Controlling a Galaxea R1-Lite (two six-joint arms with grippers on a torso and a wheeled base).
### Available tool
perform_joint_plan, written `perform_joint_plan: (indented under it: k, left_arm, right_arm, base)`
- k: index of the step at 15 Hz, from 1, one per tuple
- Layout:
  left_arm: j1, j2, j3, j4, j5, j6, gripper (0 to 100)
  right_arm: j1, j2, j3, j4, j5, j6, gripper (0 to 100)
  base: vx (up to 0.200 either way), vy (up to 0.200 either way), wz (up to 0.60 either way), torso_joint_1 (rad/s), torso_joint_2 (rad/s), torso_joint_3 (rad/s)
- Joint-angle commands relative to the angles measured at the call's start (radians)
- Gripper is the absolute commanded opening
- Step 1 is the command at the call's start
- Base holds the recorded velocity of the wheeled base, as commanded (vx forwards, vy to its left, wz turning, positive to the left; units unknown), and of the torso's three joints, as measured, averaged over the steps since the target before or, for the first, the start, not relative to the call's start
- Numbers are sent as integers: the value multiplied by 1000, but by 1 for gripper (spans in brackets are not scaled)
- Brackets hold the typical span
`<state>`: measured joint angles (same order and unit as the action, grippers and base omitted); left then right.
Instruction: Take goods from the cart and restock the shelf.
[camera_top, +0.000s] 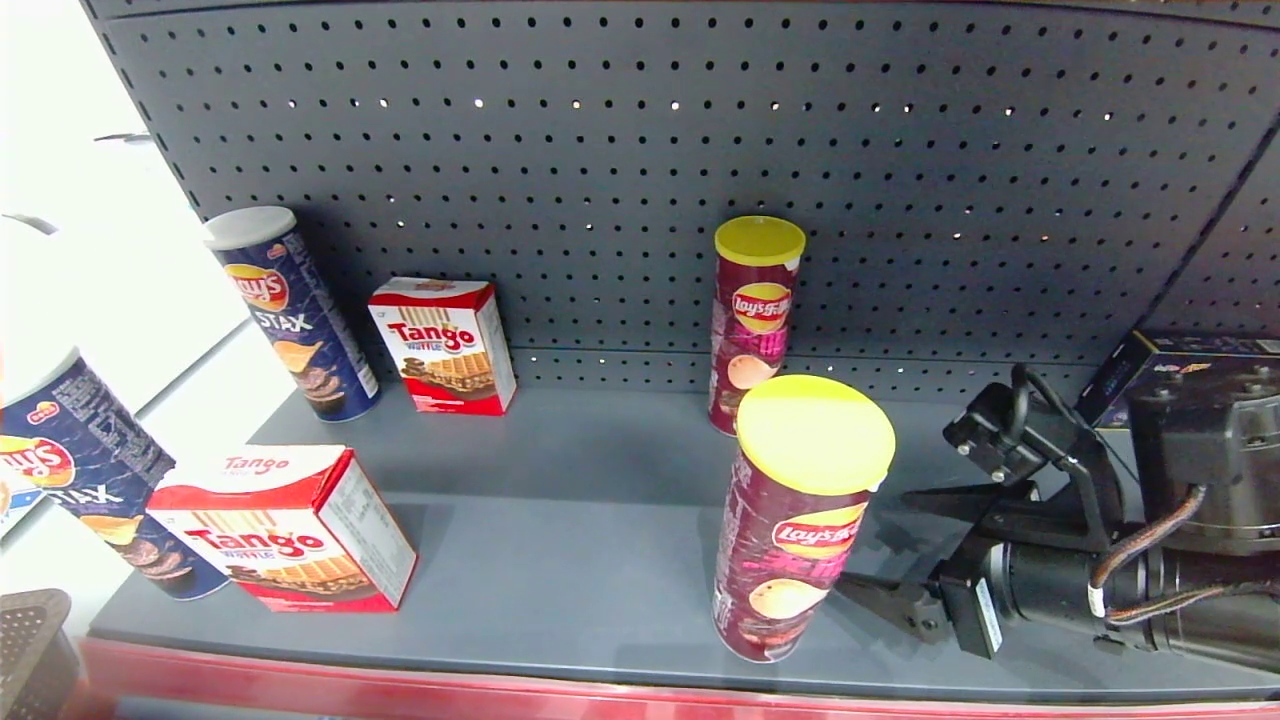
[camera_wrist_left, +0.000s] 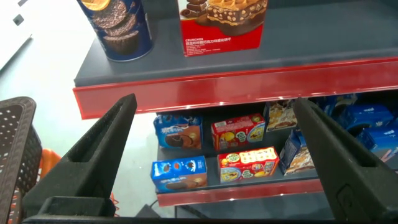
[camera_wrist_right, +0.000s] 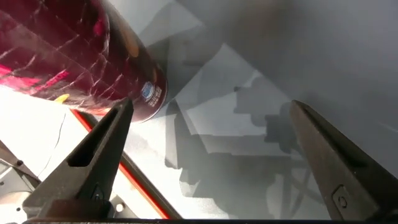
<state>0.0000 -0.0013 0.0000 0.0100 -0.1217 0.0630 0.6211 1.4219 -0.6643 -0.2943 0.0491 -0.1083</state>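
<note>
A maroon chip can with a yellow lid stands upright near the front of the grey shelf. My right gripper lies low on the shelf just to the can's right, open, with nothing between its fingers. In the right wrist view the same can sits just beyond one fingertip of the open right gripper. A second maroon can stands at the back. My left gripper hangs open and empty below the shelf's red front edge, under a blue can and a wafer box.
Blue chip cans and red wafer boxes fill the shelf's left side. A dark box sits at the back right. A black mesh basket stands at the left. Lower shelves hold snack boxes.
</note>
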Motion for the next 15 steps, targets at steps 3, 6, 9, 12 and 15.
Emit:
perform_joint_plan:
  k: [3,6,9,12,15]
  left_arm:
    - [0,1,0,-1,-1,0,100]
    - [-2,1,0,1,-1,0,100]
    - [0,1,0,1,-3,1,100]
    - [0,1,0,-1,-3,1,100]
    - [0,1,0,-1,-3,1,100]
  right_arm:
    - [-215,-181,25,-43,0,2,100]
    - [-483,-475,78,-40,-3,-2,100]
    - [-529,-742,233,-34,-31,-7,100]
    - [-540,-923,380,-2,-32,-27,100]
    - [-572,-1296,624,122,-46,-24,100]
  base:
    - [0,0,0,0,0,0]
    - [0,0,0,0,0,0]
    - [0,0,0,0,0,0]
    - [0,0,0,0,0,0]
    - [0,0,0,0,0,0]
